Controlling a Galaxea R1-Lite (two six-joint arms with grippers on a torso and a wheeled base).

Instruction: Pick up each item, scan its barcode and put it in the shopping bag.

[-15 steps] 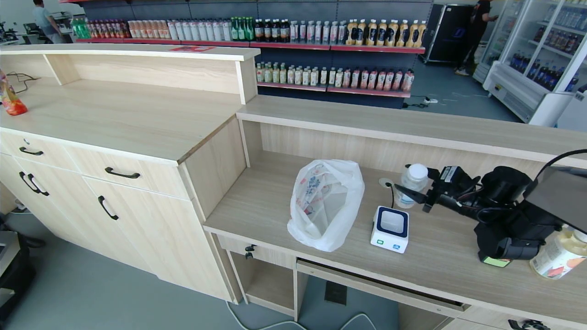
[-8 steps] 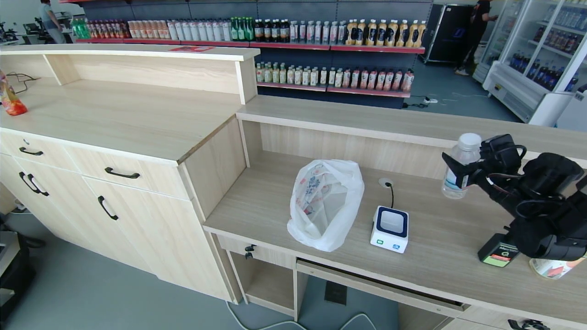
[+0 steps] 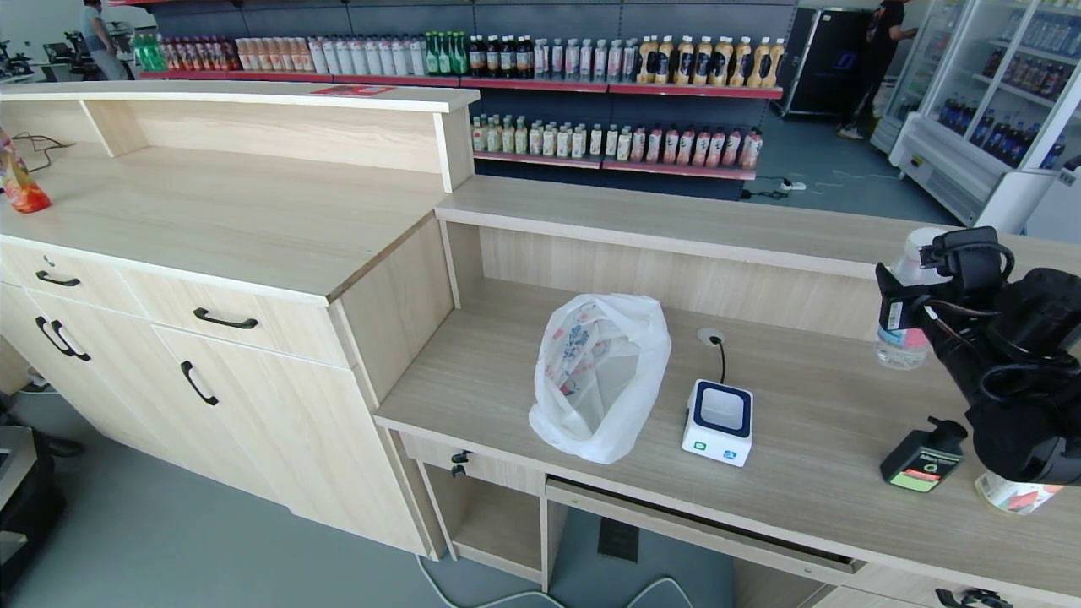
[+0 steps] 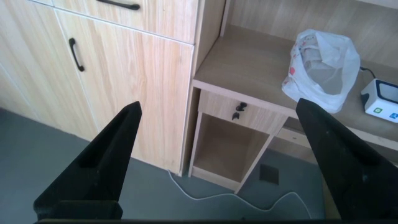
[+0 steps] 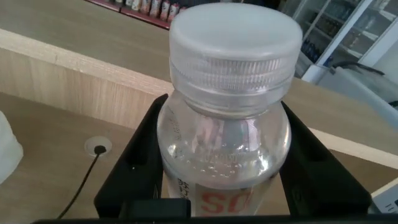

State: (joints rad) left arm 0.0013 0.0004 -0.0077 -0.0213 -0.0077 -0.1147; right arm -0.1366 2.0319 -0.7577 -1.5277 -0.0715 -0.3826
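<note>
From the head view, the right gripper (image 3: pixel 905 294) is pinched around a clear water bottle (image 3: pixel 897 344), held upright and apparently off the counter (image 3: pixel 811 439), well to the right of the scanner (image 3: pixel 719 420) and not over its window. I judge the pick-up and scan done for this item, with the bagging left to do. The shopping bag (image 3: pixel 601 376) lies open-mouthed just left of the scanner; whether anything is in it I cannot tell. A small black bottle (image 3: pixel 922 456) and a pale-labelled bottle (image 3: pixel 1013 494) wait on the counter right of the scanner. In the left wrist view, the left gripper (image 4: pixel 217 104) hangs spread and empty, far left of the scanner. In the right wrist view, both jaws press the bottle's shoulder below its white cap.
</note>
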